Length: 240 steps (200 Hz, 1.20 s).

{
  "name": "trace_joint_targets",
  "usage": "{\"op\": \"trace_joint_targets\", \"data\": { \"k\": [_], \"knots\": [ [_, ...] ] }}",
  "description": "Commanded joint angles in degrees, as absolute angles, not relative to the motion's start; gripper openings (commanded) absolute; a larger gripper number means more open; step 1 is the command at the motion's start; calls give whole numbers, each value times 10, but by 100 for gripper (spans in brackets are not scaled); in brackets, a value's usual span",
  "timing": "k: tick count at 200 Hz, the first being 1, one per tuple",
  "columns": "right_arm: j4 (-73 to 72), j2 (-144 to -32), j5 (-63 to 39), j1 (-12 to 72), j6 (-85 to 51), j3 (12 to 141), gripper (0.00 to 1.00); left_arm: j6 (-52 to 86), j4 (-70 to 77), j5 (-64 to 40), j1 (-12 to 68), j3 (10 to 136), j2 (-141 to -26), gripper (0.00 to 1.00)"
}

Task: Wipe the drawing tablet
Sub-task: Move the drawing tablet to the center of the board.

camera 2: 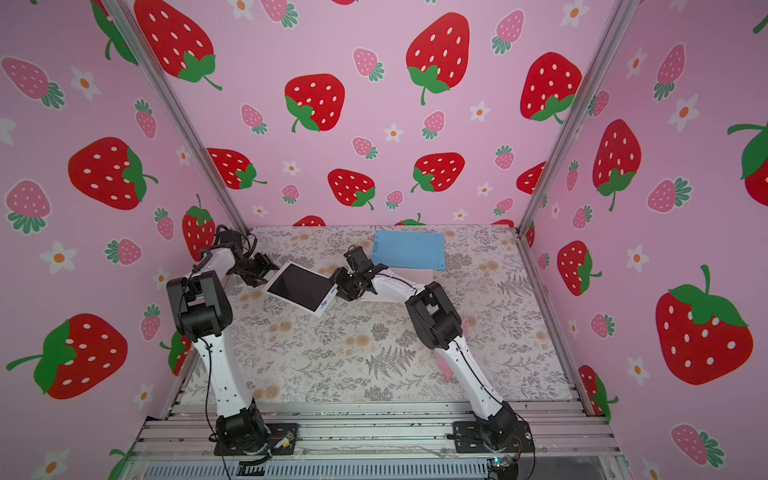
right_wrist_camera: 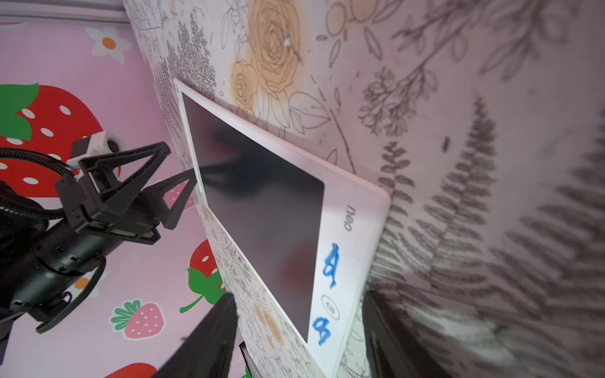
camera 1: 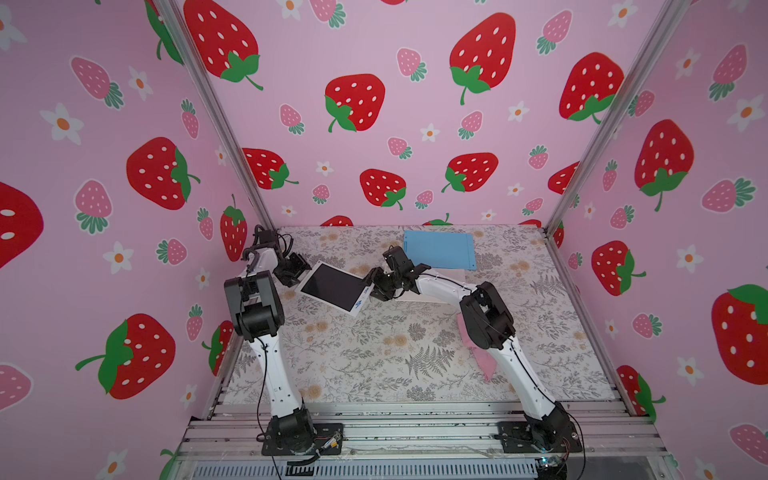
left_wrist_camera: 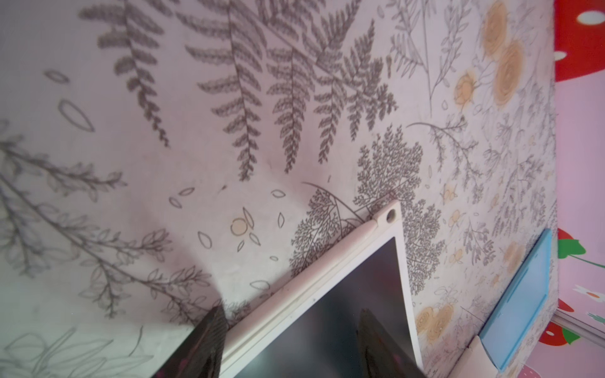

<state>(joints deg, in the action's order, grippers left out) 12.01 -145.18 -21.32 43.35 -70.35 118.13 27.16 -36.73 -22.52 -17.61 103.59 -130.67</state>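
a floral-printed table (camera 1: 374,353) sat inside strawberry-patterned walls (camera 1: 374,104); the left gripper (camera 1: 300,270) and right gripper (camera 1: 374,286) each straddled the drawing tablet (camera 1: 332,286), jaws spread.

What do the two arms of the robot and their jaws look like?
Both arms have white link shells with bulky black joint housings and black base plates bolted to aluminium rails. Thin black cables run along the white links. The left gripper and right gripper are black, with triangular open-frame jaws. A ribbed black hose runs behind the left gripper.
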Motion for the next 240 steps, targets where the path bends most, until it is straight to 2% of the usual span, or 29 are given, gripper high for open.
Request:
{"op": "trace_joint_targets", "data": {
  "k": [1,33,142,200,240],
  "knots": [
    [150,-1481,-221,436,-703,1179,62,270,-396,-224,-171,984,-1300,65],
    [144,-1445,-225,436,-682,1132,62,285,-388,-218,-168,929,-1268,65],
    [67,-1266,-266,447,-639,840,60,336,-383,-159,-112,688,-1106,64],
    [82,-1147,-266,439,-614,653,60,419,-372,-151,-1,560,-1021,64],
    [169,-1072,-205,402,-536,591,59,478,-365,-122,97,521,-994,64]
  ]
}}
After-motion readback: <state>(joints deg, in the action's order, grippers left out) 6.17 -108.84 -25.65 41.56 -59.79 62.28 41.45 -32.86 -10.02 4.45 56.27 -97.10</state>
